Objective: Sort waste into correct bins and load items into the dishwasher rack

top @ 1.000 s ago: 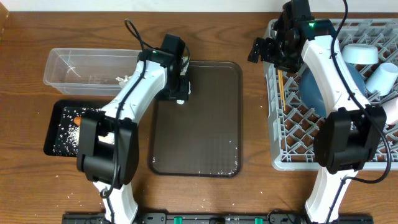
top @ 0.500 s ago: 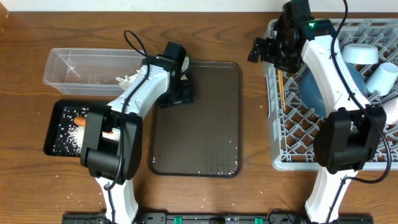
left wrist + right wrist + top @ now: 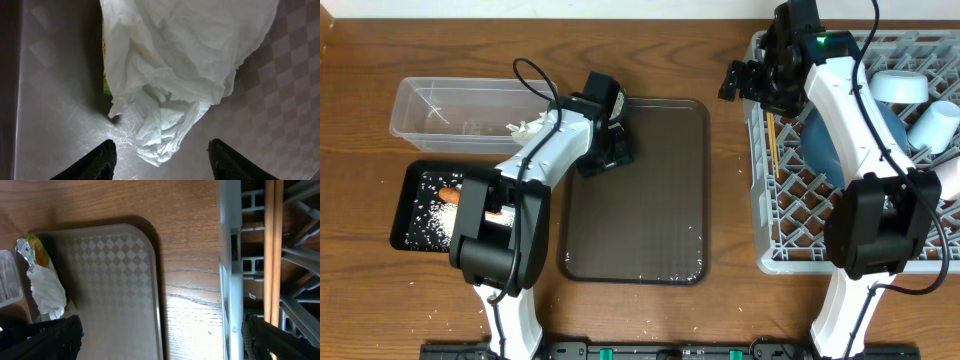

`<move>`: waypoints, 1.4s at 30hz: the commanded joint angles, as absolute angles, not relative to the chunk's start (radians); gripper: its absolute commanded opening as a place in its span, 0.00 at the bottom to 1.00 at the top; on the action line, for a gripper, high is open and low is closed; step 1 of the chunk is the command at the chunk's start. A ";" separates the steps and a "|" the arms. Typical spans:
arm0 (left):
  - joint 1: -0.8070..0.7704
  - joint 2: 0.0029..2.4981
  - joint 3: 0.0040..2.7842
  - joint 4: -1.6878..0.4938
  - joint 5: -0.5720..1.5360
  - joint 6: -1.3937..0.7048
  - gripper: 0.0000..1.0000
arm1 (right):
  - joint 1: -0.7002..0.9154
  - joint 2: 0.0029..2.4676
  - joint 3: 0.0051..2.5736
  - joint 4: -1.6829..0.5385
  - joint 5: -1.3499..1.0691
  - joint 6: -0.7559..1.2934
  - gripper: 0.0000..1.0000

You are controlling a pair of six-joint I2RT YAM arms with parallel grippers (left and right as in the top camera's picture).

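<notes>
Starting right at the left gripper [image 3: 162,161]: in its wrist view the two dark fingertips sit at the bottom edge, partly spread, holding nothing. The lower tip of the crumpled white tissue [image 3: 175,75] pokes down into the gap between them, and as far as I can see it touches neither one. From there the tissue runs up and away to the top of the frame. So its long axis lies along the reach and crosses the line the jaws close on.

It's lying on the brown tray [image 3: 290,100]. A sliver of yellow-green wrapper [image 3: 105,70] peeks out from under its left edge, touching it, so a deep grab might take both.

Further out, the right gripper [image 3: 160,342] is spread as wide as it goes and is empty. It hangs by the edge of the dishwasher rack [image 3: 230,255], where the chopsticks [image 3: 272,250] already lie. From there the tissue sits far off at the left edge of the frame.

So the left arm is way nearer. My guess is straight down, pinch, then over to the clear tub [image 3: 430,105] at the overhead's upper left.
</notes>
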State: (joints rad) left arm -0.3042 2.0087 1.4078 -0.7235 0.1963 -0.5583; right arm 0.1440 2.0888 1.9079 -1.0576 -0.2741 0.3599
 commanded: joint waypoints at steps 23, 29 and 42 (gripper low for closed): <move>-0.307 2.020 1.393 -0.667 0.189 -0.601 0.52 | 0.151 2.094 1.909 -1.058 -0.278 0.370 0.99; -0.307 2.020 1.391 -0.666 0.189 -0.600 0.47 | 0.151 2.094 1.909 -1.058 -0.277 0.369 0.99; -0.307 2.020 1.391 -0.667 0.138 -0.600 0.06 | 0.152 2.094 1.909 -1.058 -0.278 0.370 0.99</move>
State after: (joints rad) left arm -0.3042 2.0087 1.4010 -0.6678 0.1616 -0.6029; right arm 0.1440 2.0888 1.9079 -1.0573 -0.2741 0.3599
